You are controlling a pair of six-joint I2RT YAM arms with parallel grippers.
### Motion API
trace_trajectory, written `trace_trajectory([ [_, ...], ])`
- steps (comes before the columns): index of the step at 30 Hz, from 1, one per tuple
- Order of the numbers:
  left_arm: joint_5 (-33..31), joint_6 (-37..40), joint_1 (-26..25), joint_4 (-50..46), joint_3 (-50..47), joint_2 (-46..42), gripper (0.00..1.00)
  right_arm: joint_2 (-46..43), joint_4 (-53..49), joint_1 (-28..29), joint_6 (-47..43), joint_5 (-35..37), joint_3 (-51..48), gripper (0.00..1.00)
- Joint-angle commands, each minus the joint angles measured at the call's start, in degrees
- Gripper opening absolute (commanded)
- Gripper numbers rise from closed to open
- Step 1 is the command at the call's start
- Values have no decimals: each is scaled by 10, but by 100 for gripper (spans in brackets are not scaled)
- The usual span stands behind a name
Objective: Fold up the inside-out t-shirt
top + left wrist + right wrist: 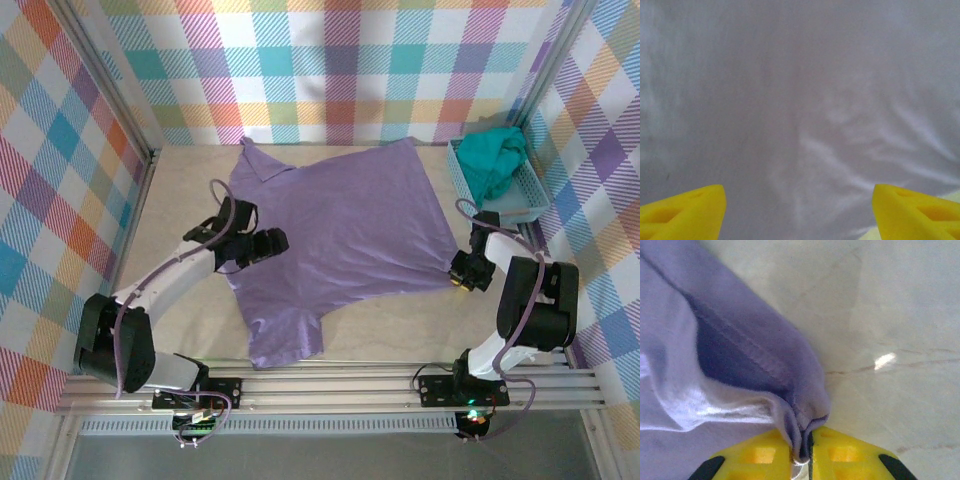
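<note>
Right claw (pixel 806 454) pinches the inside-out t-shirt (pixel 340 220) at its corner.

Light was bright and even, shadows soft. A small glare spot shone on the worktop (pixel 900 305) at three o'clock in the right wrist view; the t-shirt (pixel 800 100) looked washed-out and blurry in the left wrist view.

A pale, marble-veined table (pixel 390 320) carries a lavender t-shirt (pixel 340 220) spread nearly flat across its middle, with one sleeve reaching toward the near edge and another part stretching toward the far left corner. A light-blue basket (pixel 515 203) sits in the far right corner, near the shirt but not touching it.
</note>
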Motion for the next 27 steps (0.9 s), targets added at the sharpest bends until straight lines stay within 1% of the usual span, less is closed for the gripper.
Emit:
trace_trajectory([
  [1,-17,3,-23,-125,-34,-51,75,3,34,-3,-5,-31,9,9],
  [4,-42,-31,-57,-204,-67,-103,74,-7,42,-2,-9,-42,9,5],
  [7,-59,-79,-98,-266,-106,-155,72,-21,49,-3,-12,-44,7,3],
  [10,-58,-125,-143,-296,-144,-191,69,-32,53,-2,-17,-55,6,3],
  [13,-47,-159,-202,-292,-162,-194,66,-42,56,-2,-21,-61,4,3],
  [16,-34,-163,-227,-264,-187,-171,63,-49,62,-3,-20,-70,1,3],
  [18,-21,-158,-230,-233,-201,-154,60,-50,63,-3,-21,-72,1,3],
  [27,-23,-122,-236,-164,-220,-65,50,-61,60,-3,-23,-75,-2,2],
])
